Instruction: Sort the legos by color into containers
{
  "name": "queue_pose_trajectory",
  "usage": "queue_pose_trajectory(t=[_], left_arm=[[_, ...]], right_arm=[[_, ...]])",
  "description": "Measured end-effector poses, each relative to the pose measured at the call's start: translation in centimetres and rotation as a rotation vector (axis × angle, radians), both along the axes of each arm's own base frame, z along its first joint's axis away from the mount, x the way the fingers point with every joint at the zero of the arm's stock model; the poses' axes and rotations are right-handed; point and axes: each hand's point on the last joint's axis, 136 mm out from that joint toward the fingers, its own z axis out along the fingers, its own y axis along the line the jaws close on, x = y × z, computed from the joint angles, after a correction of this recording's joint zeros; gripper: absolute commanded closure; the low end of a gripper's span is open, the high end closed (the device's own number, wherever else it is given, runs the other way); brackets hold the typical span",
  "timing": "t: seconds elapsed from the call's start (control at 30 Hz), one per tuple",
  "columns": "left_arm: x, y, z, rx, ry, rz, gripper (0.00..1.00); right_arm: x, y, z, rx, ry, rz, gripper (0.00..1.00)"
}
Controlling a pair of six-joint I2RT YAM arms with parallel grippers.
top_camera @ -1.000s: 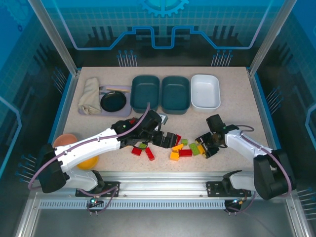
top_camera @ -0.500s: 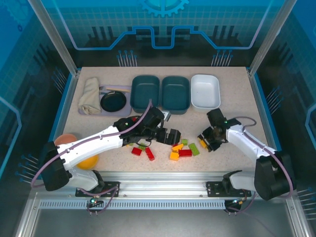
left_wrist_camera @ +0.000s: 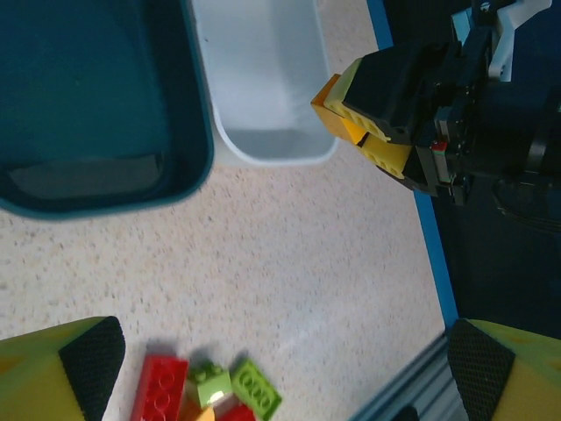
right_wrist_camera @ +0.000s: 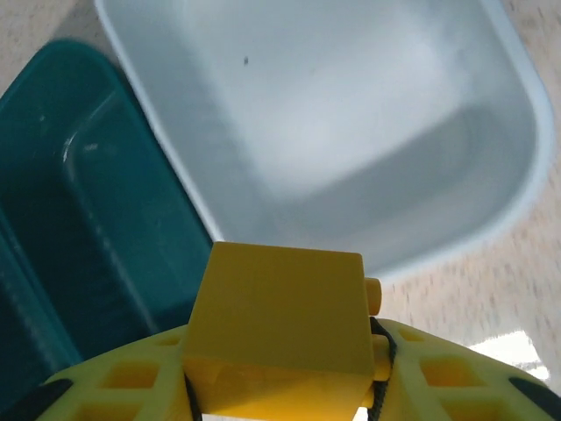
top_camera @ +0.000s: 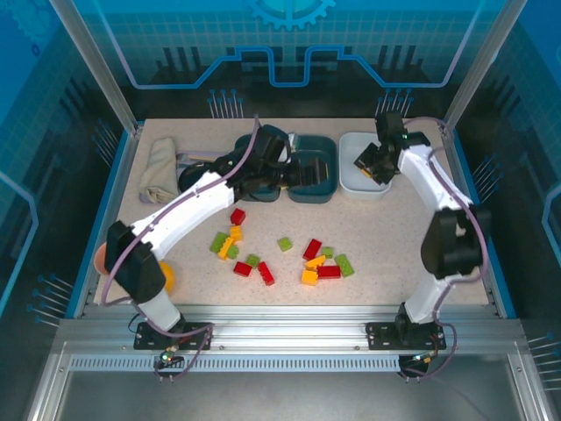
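Holding the left gripper (top_camera: 298,173) over the two dark teal trays (top_camera: 317,140), jaws at full spread, gripping nothing. Lying loose on the table (top_camera: 394,228) nearer the arms, and likely handling as light, rigid, slick-sided pieces best pinched across the flat side walls: about fifteen legos (top_camera: 285,244), counting five red, some six light green, some four yellow-orange. Pinching one yellow brick (right_wrist_camera: 276,324) in the part-closed right gripper (top_camera: 366,163) above the left part of the single white tray (top_camera: 351,145), making three trays.

Left teal tray (top_camera: 272,142) half hidden by left arm (top_camera: 202,189); pink cup (top_camera: 100,256) mostly behind it
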Motion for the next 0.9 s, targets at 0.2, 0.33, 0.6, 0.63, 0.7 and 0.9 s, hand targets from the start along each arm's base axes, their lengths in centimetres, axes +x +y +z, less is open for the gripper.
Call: queue_pose_trajectory(t=[0.2,0.33,0.6,0.63,0.7,0.9], left_arm=[[4.2,-0.2,-1.6,-0.009,0.039,0.041,0.02],[5.1,-0.8,-2.2,-0.013,0.048,0.038,0.02],[4.8,-0.4,-3.0,0.011,0.081,0.048,0.03],[4.7,-0.2,-3.1,0.021,0.085,0.054,0.03],[4.5,0.4,-3.4,0.044,0.098,0.071,0.04],[1.9,5.0,-3.9,0.155,0.131,0.148,0.05]], right_arm=[[5.1,-1.3,-5.2,-0.019,0.104,0.008,0.6],[6.7,-1.4,-8.5,-0.017,0.175,0.024,0.55],[7.3,-1.0,-10.5,-0.017,0.236,0.077,0.33],[7.4,-1.0,-10.2,-0.017,0.229,0.081,0.32],[7.4,-0.9,-9.4,-0.013,0.213,0.088,0.31],[6.0,0.8,-1.3,-0.033,0.033,0.158,0.3]])
